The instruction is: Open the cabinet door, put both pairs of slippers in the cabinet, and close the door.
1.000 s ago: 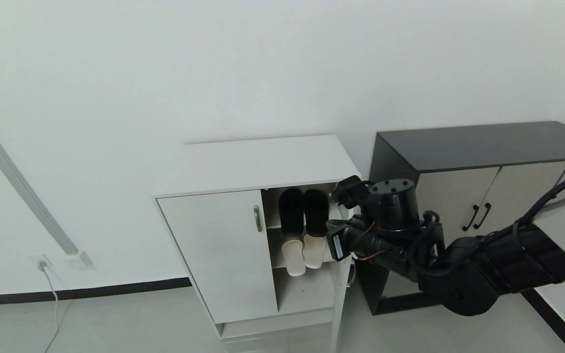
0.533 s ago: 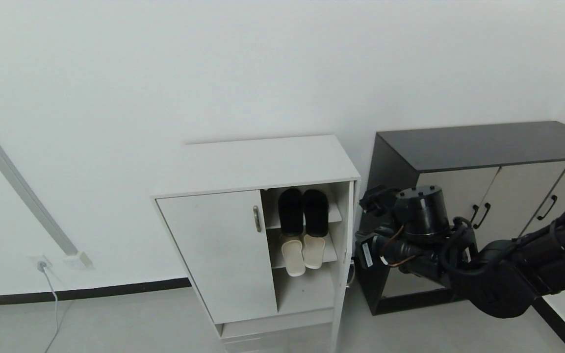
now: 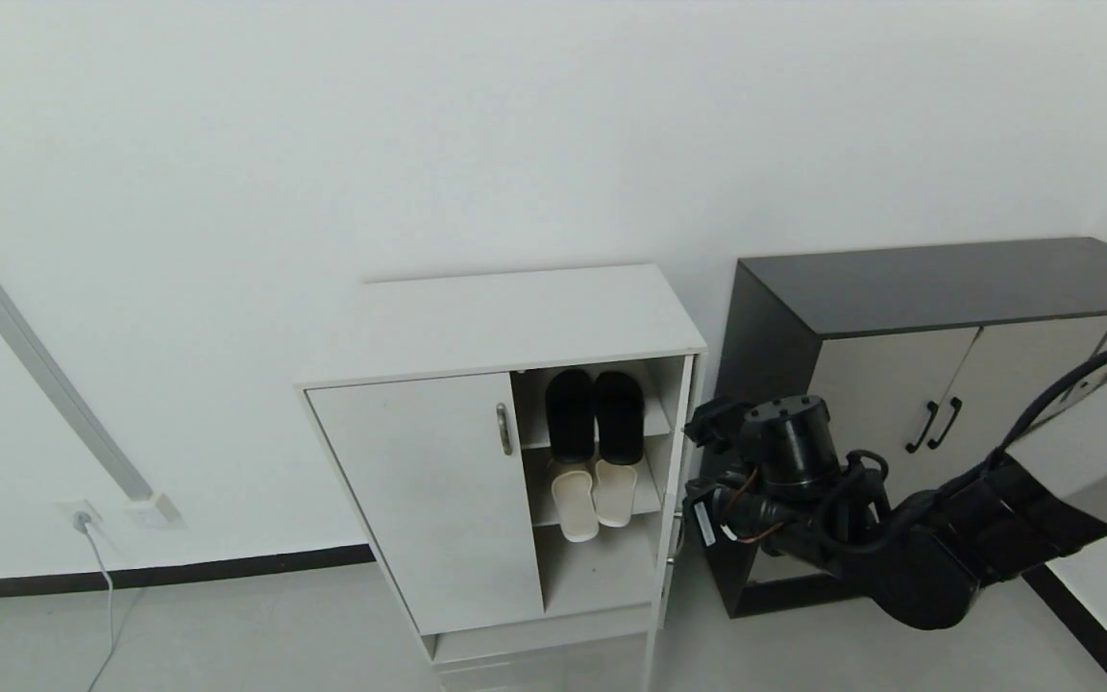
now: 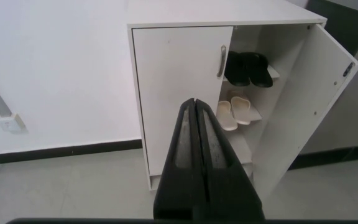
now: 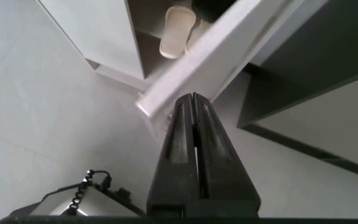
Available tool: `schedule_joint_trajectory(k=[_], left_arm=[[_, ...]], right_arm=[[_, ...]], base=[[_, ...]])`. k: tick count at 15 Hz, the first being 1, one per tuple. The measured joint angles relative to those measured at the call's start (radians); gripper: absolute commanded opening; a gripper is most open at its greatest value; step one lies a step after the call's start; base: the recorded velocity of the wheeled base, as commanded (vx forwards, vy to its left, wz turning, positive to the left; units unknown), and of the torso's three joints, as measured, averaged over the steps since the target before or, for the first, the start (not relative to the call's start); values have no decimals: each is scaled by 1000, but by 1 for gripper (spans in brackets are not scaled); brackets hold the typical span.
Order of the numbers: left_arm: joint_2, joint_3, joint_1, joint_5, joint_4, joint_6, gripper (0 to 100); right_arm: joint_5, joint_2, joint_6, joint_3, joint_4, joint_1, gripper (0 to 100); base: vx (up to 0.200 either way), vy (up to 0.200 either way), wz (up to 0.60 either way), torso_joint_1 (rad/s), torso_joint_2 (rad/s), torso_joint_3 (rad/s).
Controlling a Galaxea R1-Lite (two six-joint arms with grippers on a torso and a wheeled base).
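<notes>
The white cabinet (image 3: pixel 505 322) has its left door closed and its right door (image 3: pixel 671 500) swung open, seen edge-on in the head view. Black slippers (image 3: pixel 595 413) lie on the upper shelf and beige slippers (image 3: pixel 595 492) on the shelf below. My right arm (image 3: pixel 789 447) is just outside the open door, on its outer side. My right gripper (image 5: pixel 194 98) is shut and empty, with its tip close to the door's free edge. Farther back, my left gripper (image 4: pixel 195 104) is shut and empty, facing the cabinet (image 4: pixel 179 68) and the open door (image 4: pixel 325 99).
A dark sideboard (image 3: pixel 947 288) with grey doors stands right of the cabinet, close behind my right arm. A wall socket with a cable (image 3: pixel 83 519) is at the lower left. Grey floor (image 3: pixel 179 634) lies open in front of the cabinet.
My right arm drew back out of the cabinet opening to the right, then came in lower against the outside of the open door. The door's edge has shifted slightly left.
</notes>
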Motion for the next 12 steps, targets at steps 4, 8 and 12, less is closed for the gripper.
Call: schedule_joint_trajectory(k=[4,8,12], left_arm=[[0,0,0,1,0,0,0],[0,0,0,1,0,0,0],[0,0,0,1,0,-1,0]], right_arm=[[37,79,7,-100,-30,-10,0],[84,175,70,-254,-34,-18,0],[90,265,148,-384,-129,-33,0]], base=[[0,0,0,0,0,0],[0,0,0,0,0,0],[0,0,0,0,0,0]])
